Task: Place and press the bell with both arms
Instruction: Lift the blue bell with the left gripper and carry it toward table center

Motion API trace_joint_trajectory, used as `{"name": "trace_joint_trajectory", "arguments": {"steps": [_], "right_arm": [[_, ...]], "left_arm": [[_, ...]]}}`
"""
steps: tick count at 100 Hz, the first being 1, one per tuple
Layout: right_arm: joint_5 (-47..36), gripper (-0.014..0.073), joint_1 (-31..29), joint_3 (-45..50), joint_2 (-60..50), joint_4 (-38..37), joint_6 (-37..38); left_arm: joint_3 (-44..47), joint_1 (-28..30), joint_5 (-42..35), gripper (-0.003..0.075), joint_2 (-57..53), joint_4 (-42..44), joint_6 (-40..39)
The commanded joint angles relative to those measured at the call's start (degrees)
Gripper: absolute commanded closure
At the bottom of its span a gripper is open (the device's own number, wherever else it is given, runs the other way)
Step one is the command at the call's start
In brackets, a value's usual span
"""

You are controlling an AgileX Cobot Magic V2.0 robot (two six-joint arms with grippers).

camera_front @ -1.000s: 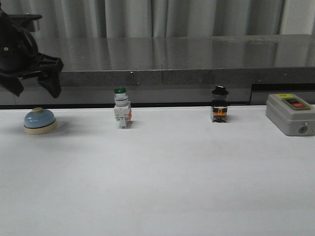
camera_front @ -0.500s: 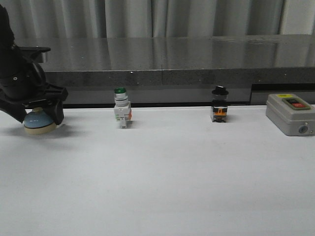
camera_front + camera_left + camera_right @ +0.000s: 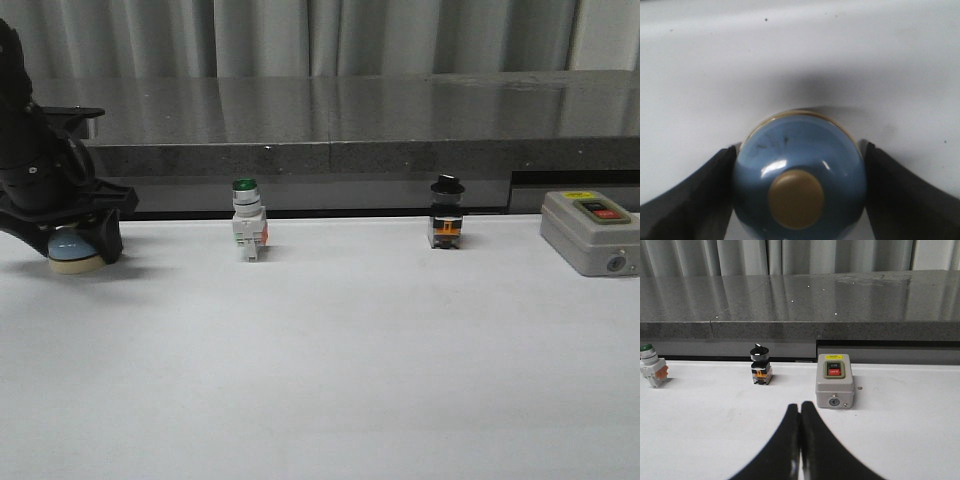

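Note:
The light-blue bell (image 3: 70,246) with a cream base stands on the white table (image 3: 330,360) at the far left. My left gripper (image 3: 71,242) has come down over it, one black finger on each side. In the left wrist view the fingers (image 3: 700,190) press against both sides of the bell's dome (image 3: 790,150), and the cream button on top is uncovered. My left gripper (image 3: 799,150) is shut on the bell. My right gripper (image 3: 800,407) shows only in its wrist view, shut and empty, well above the table in front of the grey box.
A green-capped white switch (image 3: 247,225) stands right of the bell. A black-knobbed selector switch (image 3: 446,222) is right of centre. A grey box with a red button (image 3: 590,232) is at the far right. A dark stone ledge (image 3: 350,120) runs behind the table.
My left gripper came down from above the bell to around it, and its fingers closed in on the dome. The bell has not moved. The right side has not changed.

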Motion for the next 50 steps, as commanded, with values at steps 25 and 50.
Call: {"name": "trace_joint_trajectory", "arguments": {"steps": [25, 50], "right_arm": [[-5.0, 0.0654, -0.4, -0.8, -0.8, -0.2, -0.2], [-5.0, 0.0654, -0.4, -0.8, -0.8, -0.2, -0.2]], "left_arm": [[-4.3, 0.1, 5.0, 0.0564, -9.0, -0.2, -0.6], [-4.3, -3.1, 9.2, 0.0564, -18.2, -1.5, -0.4]]}}
